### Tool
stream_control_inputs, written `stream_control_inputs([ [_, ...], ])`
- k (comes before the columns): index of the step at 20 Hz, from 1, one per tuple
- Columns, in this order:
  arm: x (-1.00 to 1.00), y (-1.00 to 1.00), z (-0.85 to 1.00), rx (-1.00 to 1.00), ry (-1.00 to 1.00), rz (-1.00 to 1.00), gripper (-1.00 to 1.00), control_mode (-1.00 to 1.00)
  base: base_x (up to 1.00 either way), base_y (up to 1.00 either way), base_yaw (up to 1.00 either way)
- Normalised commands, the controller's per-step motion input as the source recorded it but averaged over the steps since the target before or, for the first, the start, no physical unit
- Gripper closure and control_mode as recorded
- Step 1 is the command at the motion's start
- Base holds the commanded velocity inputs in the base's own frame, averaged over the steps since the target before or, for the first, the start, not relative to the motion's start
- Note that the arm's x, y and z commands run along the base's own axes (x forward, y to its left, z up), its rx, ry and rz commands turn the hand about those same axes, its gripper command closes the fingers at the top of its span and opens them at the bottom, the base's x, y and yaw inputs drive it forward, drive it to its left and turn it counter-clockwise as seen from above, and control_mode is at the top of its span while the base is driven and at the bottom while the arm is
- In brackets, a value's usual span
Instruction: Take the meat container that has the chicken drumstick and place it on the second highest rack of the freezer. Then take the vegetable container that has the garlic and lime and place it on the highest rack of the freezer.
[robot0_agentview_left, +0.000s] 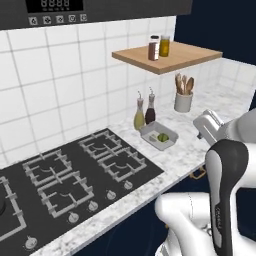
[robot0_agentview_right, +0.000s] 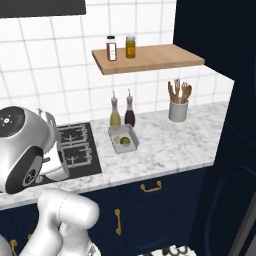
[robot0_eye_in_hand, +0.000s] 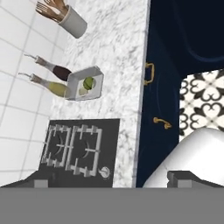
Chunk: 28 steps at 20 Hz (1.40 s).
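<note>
The shallow pale-grey rectangular vegetable container (robot0_agentview_left: 159, 135) (robot0_agentview_right: 123, 138) (robot0_eye_in_hand: 86, 83) sits on the white-speckled marble counter (robot0_agentview_left: 200, 117) (robot0_agentview_right: 165, 145) (robot0_eye_in_hand: 118, 48), just beside the right end of the black gas hob (robot0_agentview_left: 75, 172) (robot0_agentview_right: 77, 145) (robot0_eye_in_hand: 76, 151). Inside it lies the small round green lime (robot0_agentview_left: 162, 137) (robot0_agentview_right: 125, 140) (robot0_eye_in_hand: 89, 83), and next to that the pale yellowish-white garlic bulb (robot0_agentview_left: 155, 139) (robot0_agentview_right: 118, 140) (robot0_eye_in_hand: 82, 91); the two seem to touch, though at this size it is hard to be sure. The tray holds nothing else that can be made out.

Just behind the container, against the white tiled wall, stand two upright bottles with thin spouts: one of yellow-green oil (robot0_agentview_left: 139, 117) (robot0_agentview_right: 115, 114) (robot0_eye_in_hand: 52, 86) and one of dark red-brown liquid (robot0_agentview_left: 150, 112) (robot0_agentview_right: 129, 113) (robot0_eye_in_hand: 56, 69). Further along the counter a light grey cylindrical crock (robot0_agentview_left: 183, 102) (robot0_agentview_right: 177, 110) (robot0_eye_in_hand: 74, 22) holds several wooden utensils, handles down. Above, a wooden wall shelf (robot0_agentview_left: 167, 56) (robot0_agentview_right: 150, 59) carries a small dark-filled spice jar (robot0_agentview_left: 154, 48) (robot0_agentview_right: 111, 48) and a jar of amber liquid (robot0_agentview_left: 164, 46) (robot0_agentview_right: 130, 47), side by side.

Below the counter run dark navy cabinet fronts (robot0_agentview_right: 150, 210) (robot0_eye_in_hand: 166, 87) with brass handles.

The two-finger gripper (robot0_eye_in_hand: 109, 177) hangs well apart from the container, over the hob edge; in the hand view its dark fingertips (robot0_eye_in_hand: 179, 178) sit far apart at the two sides, jaws spread wide with nothing between them.
</note>
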Motion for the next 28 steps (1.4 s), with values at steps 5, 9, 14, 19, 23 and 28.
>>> stream_control_inputs([
  [5,0.52,-0.27,-0.02,0.0,0.05,0.0,-1.0,-1.0,0.24,-0.11,0.02],
  [9,1.0,-0.71,-0.16,0.02,0.16,0.0,-1.0,-1.0,0.0,0.0,0.0],
  [14,0.79,-0.3,-0.66,-0.02,0.31,0.03,-1.0,-1.0,0.0,0.0,0.0],
  [19,0.67,0.0,-0.71,-0.01,0.16,0.01,-1.0,-1.0,0.0,0.0,0.0],
  [23,0.59,0.0,-0.36,0.0,0.0,0.0,-1.0,-1.0,0.0,0.0,0.0],
  [28,0.61,0.0,-0.37,0.0,0.04,0.0,-1.0,-1.0,0.0,0.0,0.0],
])
